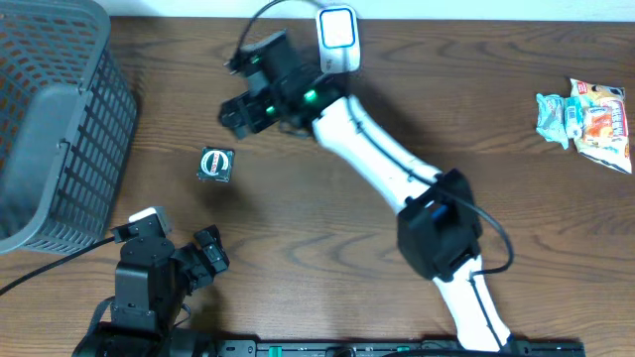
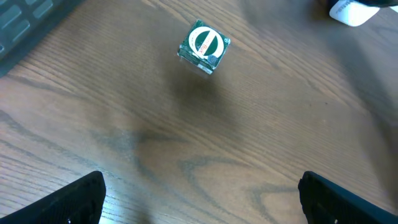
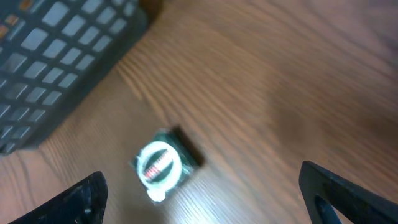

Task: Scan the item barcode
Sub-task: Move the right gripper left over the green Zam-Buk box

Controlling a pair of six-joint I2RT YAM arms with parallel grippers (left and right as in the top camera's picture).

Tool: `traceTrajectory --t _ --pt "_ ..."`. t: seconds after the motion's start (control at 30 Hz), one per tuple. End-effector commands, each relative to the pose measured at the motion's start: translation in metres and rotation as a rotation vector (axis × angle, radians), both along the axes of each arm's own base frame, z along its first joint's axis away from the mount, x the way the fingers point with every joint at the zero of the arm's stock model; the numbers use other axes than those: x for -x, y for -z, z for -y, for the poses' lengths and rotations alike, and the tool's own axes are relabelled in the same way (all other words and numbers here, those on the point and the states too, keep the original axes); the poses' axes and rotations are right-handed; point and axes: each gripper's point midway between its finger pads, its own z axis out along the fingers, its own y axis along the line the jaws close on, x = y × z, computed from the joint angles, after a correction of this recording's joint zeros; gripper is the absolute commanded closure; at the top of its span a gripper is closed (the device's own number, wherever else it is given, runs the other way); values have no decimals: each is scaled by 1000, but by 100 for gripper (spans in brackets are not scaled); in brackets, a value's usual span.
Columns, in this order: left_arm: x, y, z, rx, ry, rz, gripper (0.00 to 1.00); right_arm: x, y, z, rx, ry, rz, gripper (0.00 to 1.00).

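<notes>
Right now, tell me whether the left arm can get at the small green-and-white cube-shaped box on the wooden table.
Probably yes. The left gripper is open and faces the small green-and-white box, with only bare wooden table between them. The right gripper is near the box but apart from it.

This looks like a mock shop checkout set up for robot trials. A wood-grain counter [image 1: 516,198] carries a grey plastic shopping basket [image 1: 60,129] at one end, a white scanner [image 1: 337,35] at the far edge, and goods of the sort a shop sells: a small labelled box [image 1: 215,164] and bright snack packets [image 1: 590,121]. A white robot arm [image 1: 377,149] and a black robot arm [image 1: 144,278] rise from its near edge.
</notes>
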Motion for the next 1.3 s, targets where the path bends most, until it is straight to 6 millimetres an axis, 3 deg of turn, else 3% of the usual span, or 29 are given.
traceTrajectory --t 0.0,0.2,0.37,0.53,0.9,1.27 --pt "0 -1 -1 -3 -3 5 2 -3 33 -14 78 159 25 7" --pt "0 -1 -1 -3 -2 5 2 21 63 -51 34 219 -39 7" --pt "0 -1 -1 -3 -3 5 2 39 87 -69 46 202 -61 9" --pt "0 -1 -1 -3 -2 5 3 43 95 -70 53 309 -74 12" --pt "0 -1 -1 -3 -3 5 2 49 110 -52 116 508 -87 16" --pt "0 -1 -1 -3 -2 5 2 69 146 -63 118 445 -214 18"
